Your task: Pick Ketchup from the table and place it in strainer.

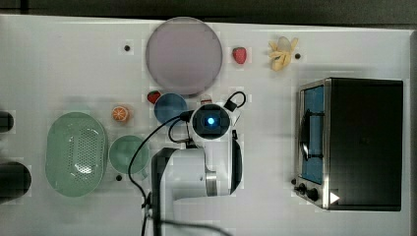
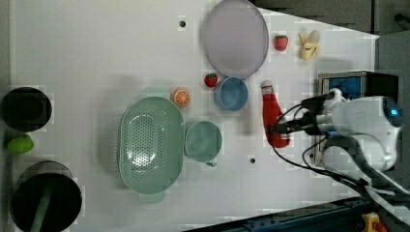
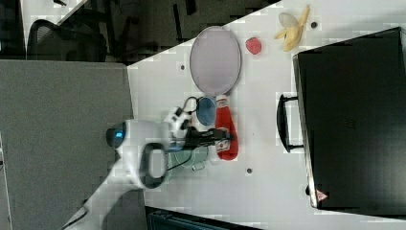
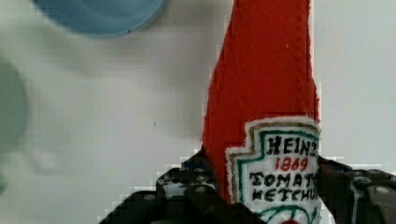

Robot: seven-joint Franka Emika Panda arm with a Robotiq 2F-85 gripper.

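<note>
My end effector (image 4: 261, 196) is closed on the Ketchup (image 4: 264, 93), one finger (image 4: 187, 186) on each side of its label. The bottle is held above the white bench (image 2: 96, 58), just beside the blue bowl (image 2: 231, 93). Farther, past the green cup (image 2: 203, 141), is the strainer (image 2: 151, 144), well apart from the bottle.

A white table (image 1: 74, 54) spreads under even light, a grey partition panel (image 3: 62, 139) stands beside it in the right view, and a dark office chair (image 3: 64, 40) sits on dim flooring beyond.
</note>
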